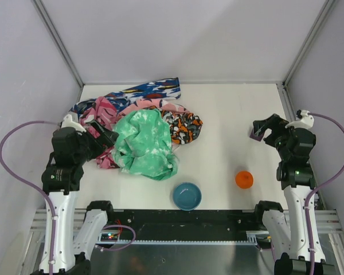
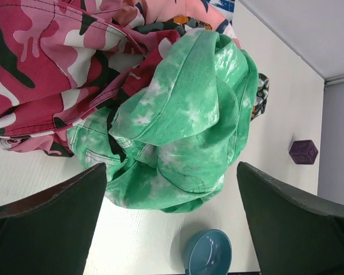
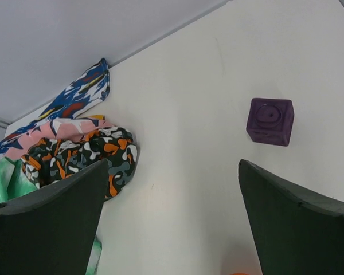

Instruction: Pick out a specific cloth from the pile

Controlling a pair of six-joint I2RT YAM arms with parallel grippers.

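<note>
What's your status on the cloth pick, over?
Left tool open, empty, at pile. Right tool open, empty. Mustard cloth not in sight; mint-green cloth tops pile.

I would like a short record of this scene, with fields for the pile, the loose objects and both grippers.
pile: heap of cloths, left of the table centre
top of pile: mint-green mottled cloth
also in pile: pink camouflage cloth; blue-white-red patterned cloth; orange-black-white patterned cloth
plain mustard-orange cloth: not visible in any view
loose objects: blue bowl; small orange round object; purple cube
left gripper: open, empty, at the pile's left edge
right gripper: open, empty, above the purple cube
</note>
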